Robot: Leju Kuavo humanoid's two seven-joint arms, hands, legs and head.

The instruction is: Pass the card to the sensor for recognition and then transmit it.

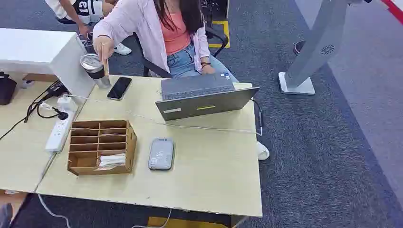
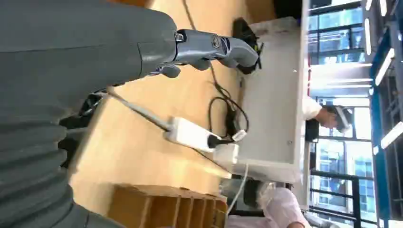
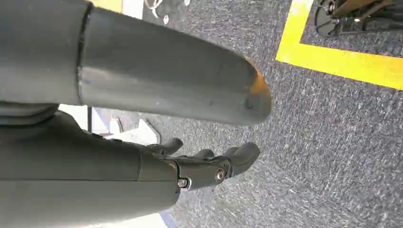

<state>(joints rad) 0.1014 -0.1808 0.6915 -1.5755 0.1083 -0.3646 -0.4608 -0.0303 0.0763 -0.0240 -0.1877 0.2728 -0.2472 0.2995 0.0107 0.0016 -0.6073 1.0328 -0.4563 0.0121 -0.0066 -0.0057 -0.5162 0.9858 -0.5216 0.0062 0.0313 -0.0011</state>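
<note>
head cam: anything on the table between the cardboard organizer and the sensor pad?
No. In the head view the brown cardboard compartment organizer and the grey flat rounded sensor pad sit side by side, apart, with a bare strip of light wooden table between them.

The number 13 is seen in white on the dark shorts (image 1: 89, 7) of a person at the top edge of the head view. No other text can be read.
</note>
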